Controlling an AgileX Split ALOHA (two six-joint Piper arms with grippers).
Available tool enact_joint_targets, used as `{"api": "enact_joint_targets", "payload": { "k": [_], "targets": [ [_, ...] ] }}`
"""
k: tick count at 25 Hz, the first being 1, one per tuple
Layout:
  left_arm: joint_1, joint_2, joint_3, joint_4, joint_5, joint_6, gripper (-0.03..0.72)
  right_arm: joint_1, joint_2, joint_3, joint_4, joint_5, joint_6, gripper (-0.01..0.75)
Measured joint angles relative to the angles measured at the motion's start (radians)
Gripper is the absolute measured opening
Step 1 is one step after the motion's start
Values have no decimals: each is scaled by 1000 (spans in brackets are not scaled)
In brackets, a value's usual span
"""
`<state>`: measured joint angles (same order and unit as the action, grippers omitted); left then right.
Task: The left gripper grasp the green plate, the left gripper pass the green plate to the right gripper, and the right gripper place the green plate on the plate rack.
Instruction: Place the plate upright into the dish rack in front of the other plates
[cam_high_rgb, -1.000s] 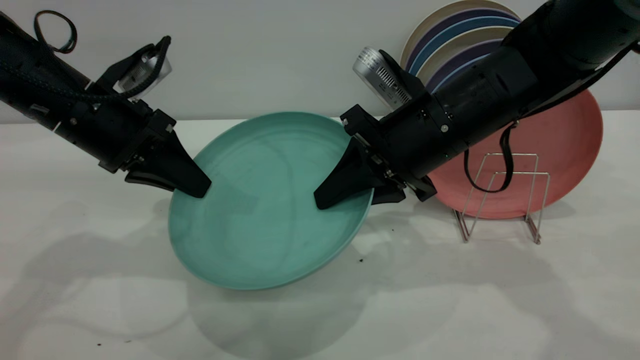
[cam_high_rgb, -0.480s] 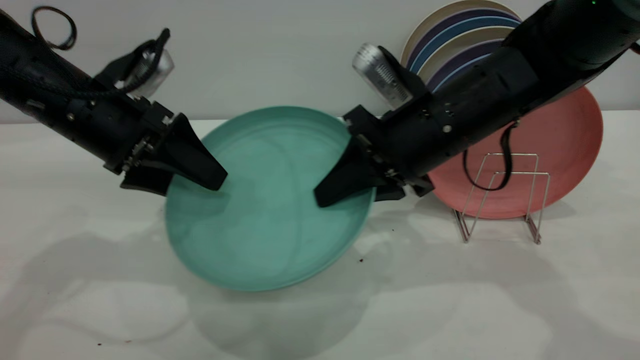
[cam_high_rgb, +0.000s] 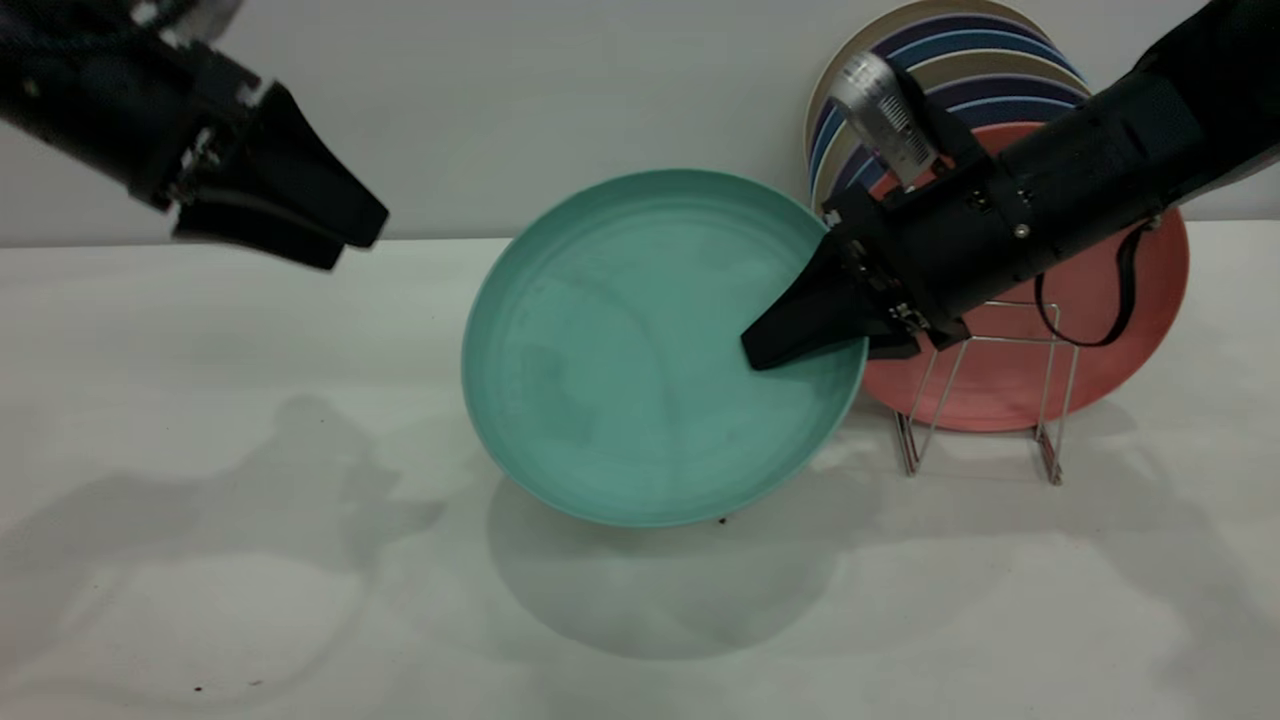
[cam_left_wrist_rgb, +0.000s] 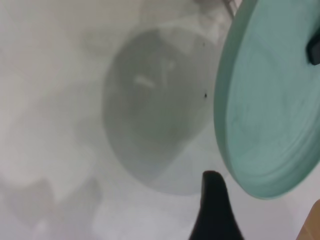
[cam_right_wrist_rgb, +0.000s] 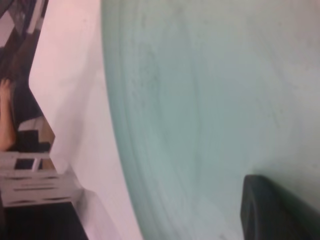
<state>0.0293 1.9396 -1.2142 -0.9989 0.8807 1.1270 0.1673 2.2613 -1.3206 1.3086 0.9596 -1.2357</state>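
The green plate (cam_high_rgb: 640, 350) hangs tilted above the white table, held by its right rim. My right gripper (cam_high_rgb: 762, 355) is shut on that rim, one black finger across the plate's face and the other hidden behind it. In the right wrist view the plate (cam_right_wrist_rgb: 210, 100) fills the middle and right of the frame, with one finger (cam_right_wrist_rgb: 275, 210) lying on it. My left gripper (cam_high_rgb: 352, 240) is open and empty, high at the far left, well clear of the plate. The left wrist view shows the plate (cam_left_wrist_rgb: 270, 100) beyond one finger (cam_left_wrist_rgb: 212, 200). The plate rack (cam_high_rgb: 1047, 455) stands just right of the plate.
A salmon-pink plate (cam_high_rgb: 1010, 385) leans upright in the rack. A stack of blue and beige plates (cam_high_rgb: 960, 60) leans on the back wall behind it. The plate's shadow lies on the table (cam_high_rgb: 250, 500) below it.
My left gripper let go of the plate's left rim and pulled up and away to the left. My right gripper carried the plate right, close to the rack.
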Motion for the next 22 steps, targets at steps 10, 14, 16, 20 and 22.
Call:
{"api": "enact_joint_targets", "payload": {
  "k": [10, 14, 16, 20, 22],
  "targets": [
    [0, -28, 1, 2, 1, 2, 545, -4, -170, 0, -117, -2, -116, 128],
    [0, -28, 1, 4, 5, 3, 543, -5, -266, 0, -251, -6, -121, 128],
    [0, -28, 1, 4, 6, 3, 543, -5, -325, 0, -304, -31, -132, 128],
    [0, -28, 1, 5, 6, 3, 543, -5, -442, 0, -398, -130, -194, 128],
    [0, -28, 1, 5, 6, 3, 543, -5, -490, 0, -455, -186, -245, 128]
  ]
}}
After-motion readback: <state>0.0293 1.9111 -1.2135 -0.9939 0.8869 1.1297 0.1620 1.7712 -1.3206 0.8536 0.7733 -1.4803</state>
